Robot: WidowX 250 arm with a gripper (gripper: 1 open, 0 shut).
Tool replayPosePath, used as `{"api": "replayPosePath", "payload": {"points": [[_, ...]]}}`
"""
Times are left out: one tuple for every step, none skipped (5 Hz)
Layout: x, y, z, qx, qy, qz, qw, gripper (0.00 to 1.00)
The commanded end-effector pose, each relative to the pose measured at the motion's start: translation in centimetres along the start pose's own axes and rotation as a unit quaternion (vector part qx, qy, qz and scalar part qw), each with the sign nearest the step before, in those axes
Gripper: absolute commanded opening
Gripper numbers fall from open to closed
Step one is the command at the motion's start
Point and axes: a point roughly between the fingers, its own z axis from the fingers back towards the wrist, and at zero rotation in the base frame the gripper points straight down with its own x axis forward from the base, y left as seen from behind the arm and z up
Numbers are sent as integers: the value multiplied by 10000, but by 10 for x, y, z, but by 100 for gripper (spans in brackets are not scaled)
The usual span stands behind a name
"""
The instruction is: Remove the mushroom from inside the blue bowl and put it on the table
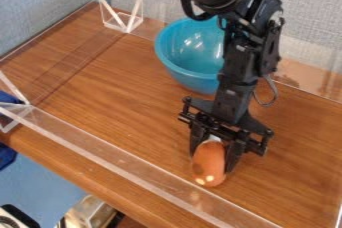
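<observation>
1. The table [120, 102] is filling most of the frame.
2. The bowl [191, 54] is sitting on it at upper center, behind the mushroom [209, 162].
3. The mushroom is lying at lower center, between the gripper's [221, 148] fingers.
4. A plastic stand [122, 14] is standing at upper left, left of the bowl.

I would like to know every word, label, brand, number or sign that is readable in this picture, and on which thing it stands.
There are none to read: no text shows on the bowl, the mushroom, the gripper or the table.
</observation>
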Motion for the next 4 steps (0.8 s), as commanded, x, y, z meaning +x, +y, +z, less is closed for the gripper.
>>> {"api": "replayPosePath", "payload": {"points": [[-1,-10,16,-117,-212,207,9995,100],[-7,-13,11,-143,-225,178,9995,100],[-12,-14,12,-208,-327,124,9992,100],[-21,-14,17,-296,-391,242,9985,100]]}}
